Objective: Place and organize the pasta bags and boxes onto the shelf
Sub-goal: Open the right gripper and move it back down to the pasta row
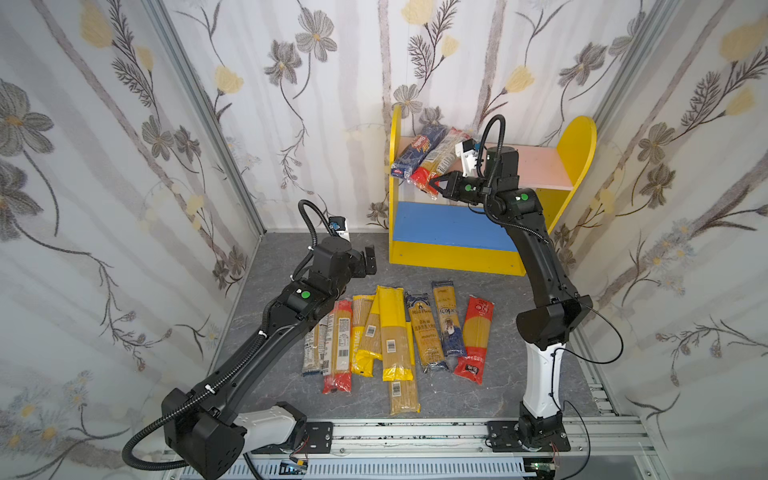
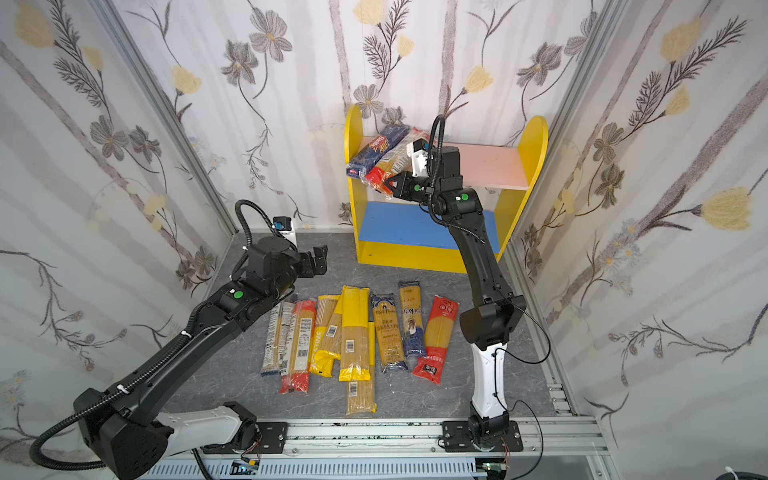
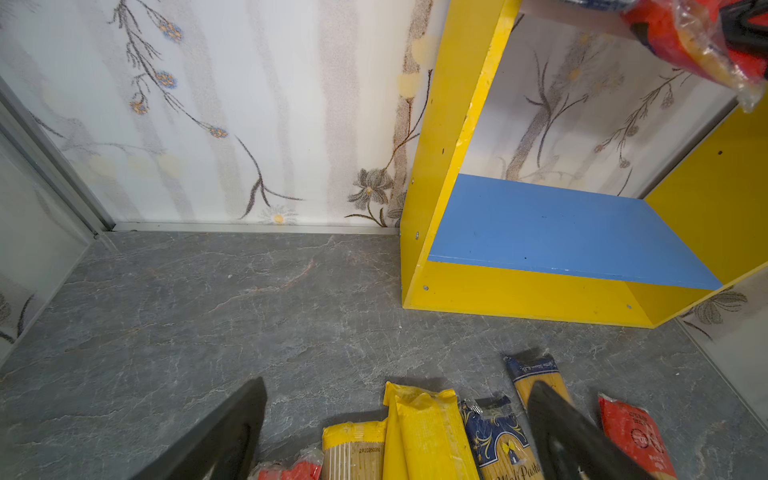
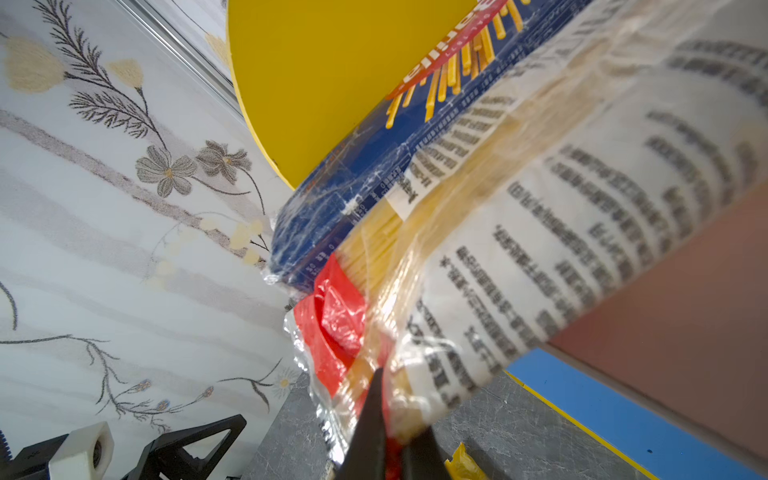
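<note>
The shelf [image 1: 575,141] stands at the far right of the grey surface [image 1: 478,399], against the flowered back wall. Two pasta packets lie on its pink upper board [image 1: 540,166], at the left end, slanting and side by side, with their near ends jutting past the front edge. One is a dark blue packet [image 1: 415,156], next to the yellow left side panel. Just right of it and touching it is a red-ended packet [image 1: 436,160].

The right claw [image 1: 432,185] is raised in front of that board. It is clamped together on the red near end of the red-ended packet [image 4: 332,324], as the right wrist view shows from close up. The blue lower board [image 1: 449,226] is bare.

The left claw [image 1: 370,259] hangs above the surface left of the shelf, its jaws wide apart and holding nothing.

The other packets [image 1: 392,332] lie flat in a row on the surface, near of the shelf and between the two arms. They have yellow, red and dark blue ends, and some overlap. In the left wrist view their far ends [image 3: 428,432] show below the spread claw.
</note>
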Motion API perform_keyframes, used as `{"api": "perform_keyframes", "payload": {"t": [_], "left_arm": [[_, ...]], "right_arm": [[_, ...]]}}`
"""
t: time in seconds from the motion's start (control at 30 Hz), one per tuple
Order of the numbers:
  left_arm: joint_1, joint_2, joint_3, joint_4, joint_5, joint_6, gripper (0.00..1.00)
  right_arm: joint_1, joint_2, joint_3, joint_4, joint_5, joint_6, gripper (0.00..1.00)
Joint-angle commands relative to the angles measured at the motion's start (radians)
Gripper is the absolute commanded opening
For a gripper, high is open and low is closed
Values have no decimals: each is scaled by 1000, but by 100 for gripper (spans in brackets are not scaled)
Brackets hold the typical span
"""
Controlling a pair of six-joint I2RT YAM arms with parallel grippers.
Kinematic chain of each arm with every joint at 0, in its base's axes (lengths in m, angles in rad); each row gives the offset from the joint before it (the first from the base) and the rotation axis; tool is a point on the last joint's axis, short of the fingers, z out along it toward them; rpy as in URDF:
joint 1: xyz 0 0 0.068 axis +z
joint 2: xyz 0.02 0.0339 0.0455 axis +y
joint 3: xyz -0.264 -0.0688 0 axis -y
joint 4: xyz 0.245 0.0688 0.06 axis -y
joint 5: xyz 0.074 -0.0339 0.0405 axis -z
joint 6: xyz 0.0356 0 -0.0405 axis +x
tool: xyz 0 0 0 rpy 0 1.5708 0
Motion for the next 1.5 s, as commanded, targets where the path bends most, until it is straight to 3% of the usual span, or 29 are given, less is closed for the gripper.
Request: {"api": "perform_keyframes", "payload": {"t": [0.0,0.2,0.47,0.73,1.0,1.3,1.47], "left_arm": [[1,-3,13,21,-7,10,100],[1,-10,14,20,-12,3,100],[2,6,26,22,1,-25,100],[2,5,23,26,15,-63,100],[-9,-28,-3,30,5,-104,100],[-89,-42,-41,29,-38,-140,100],[-148,-42,-74,28,-72,-175,100]], "right_arm": [[-5,11,2,-30,-50,-10,8],[-57,-19,3,-64,-23,-31,19],[-111,-75,2,-139,29,-83,59],[-128,-138,0,-195,45,-140,85],[-134,-308,-186,-199,80,-158,87],[-112,-612,-731,-91,143,-169,87],[-32,-743,-1051,-79,298,-179,87]]}}
